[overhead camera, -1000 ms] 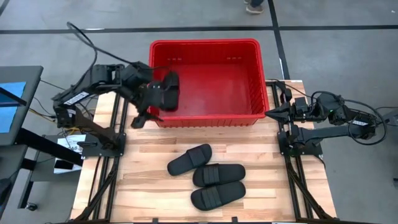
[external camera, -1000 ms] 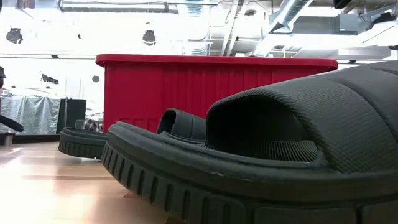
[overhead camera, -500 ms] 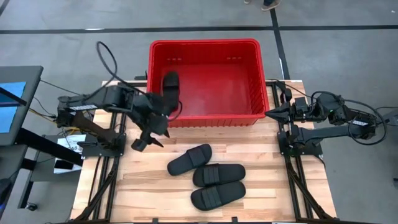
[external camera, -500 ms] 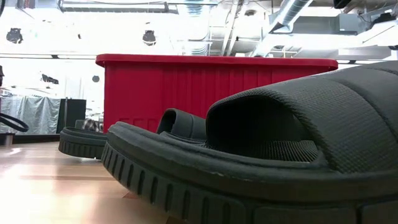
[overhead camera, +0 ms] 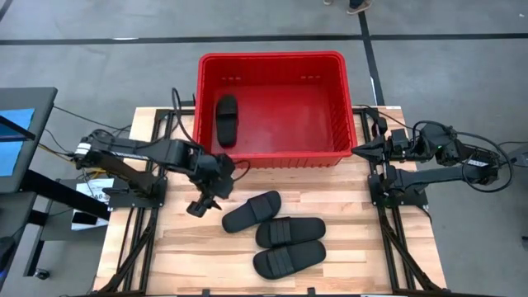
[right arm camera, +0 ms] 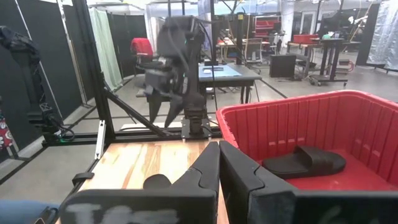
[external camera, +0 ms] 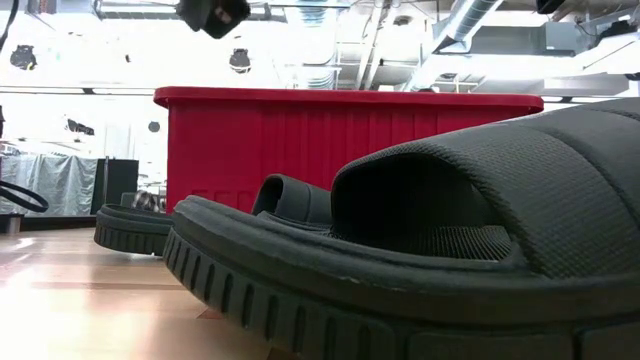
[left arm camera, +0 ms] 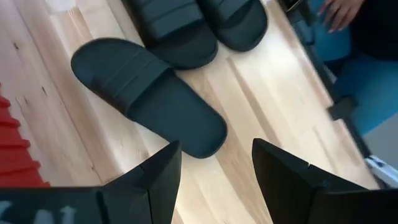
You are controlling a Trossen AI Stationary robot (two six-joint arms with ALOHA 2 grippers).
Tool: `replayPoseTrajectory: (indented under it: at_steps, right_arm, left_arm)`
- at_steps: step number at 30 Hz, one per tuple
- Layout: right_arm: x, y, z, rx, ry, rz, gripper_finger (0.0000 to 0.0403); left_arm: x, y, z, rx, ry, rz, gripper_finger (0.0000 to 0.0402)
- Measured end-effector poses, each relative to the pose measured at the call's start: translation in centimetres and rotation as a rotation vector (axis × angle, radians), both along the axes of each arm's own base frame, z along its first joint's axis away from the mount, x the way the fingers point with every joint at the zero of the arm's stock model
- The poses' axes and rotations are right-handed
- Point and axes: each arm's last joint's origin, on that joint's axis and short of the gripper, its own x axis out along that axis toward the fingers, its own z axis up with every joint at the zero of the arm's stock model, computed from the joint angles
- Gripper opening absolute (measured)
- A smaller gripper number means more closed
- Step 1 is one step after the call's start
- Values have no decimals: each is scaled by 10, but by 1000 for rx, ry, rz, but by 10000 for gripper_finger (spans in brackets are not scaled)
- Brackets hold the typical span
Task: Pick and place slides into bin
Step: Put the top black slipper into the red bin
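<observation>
High view: 1 slide (overhead camera: 226, 120) binned (overhead camera: 272, 58), 3 slides (overhead camera: 276, 233) tabled.

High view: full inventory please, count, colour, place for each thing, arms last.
slide in the bin: 1, black, lying at the bin's left side.
slides on the table: 3, black, grouped on the wood in front of the bin.
bin: 1, red, at the table's far middle.
table: 1, pale wood slats on a dark frame.
person's hand: 1, seen only in the left wrist view, beyond the table edge.
left gripper: open and empty, above the table just left of the nearest slide.
right gripper: shut, parked at the table's right edge beside the bin.
</observation>
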Motion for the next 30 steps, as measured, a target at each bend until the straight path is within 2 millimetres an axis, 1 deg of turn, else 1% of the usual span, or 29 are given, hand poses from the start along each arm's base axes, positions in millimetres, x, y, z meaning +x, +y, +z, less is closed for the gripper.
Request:
replayPoseTrajectory:
  at_steps: [6, 14, 21, 27, 30]
  right_arm:
    - [0, 0, 0, 0, 1, 0, 0]
    - [0, 0, 0, 0, 0, 0, 0]
    - [0, 0, 0, 0, 0, 0, 0]
    - [0, 0, -1, 0, 6, -1, 0]
    - [0, 0, -1, 0, 8, -1, 0]
  left_arm:
    - [1, -10, -24, 59, 3, -12, 187]
    - [2, -24, -35, 45, -22, -22, 187]
    - [3, -29, -41, 76, -18, -35, 187]
    - [11, -31, -50, 108, -16, -63, 187]
    - [17, -33, -62, 124, 27, -79, 187]
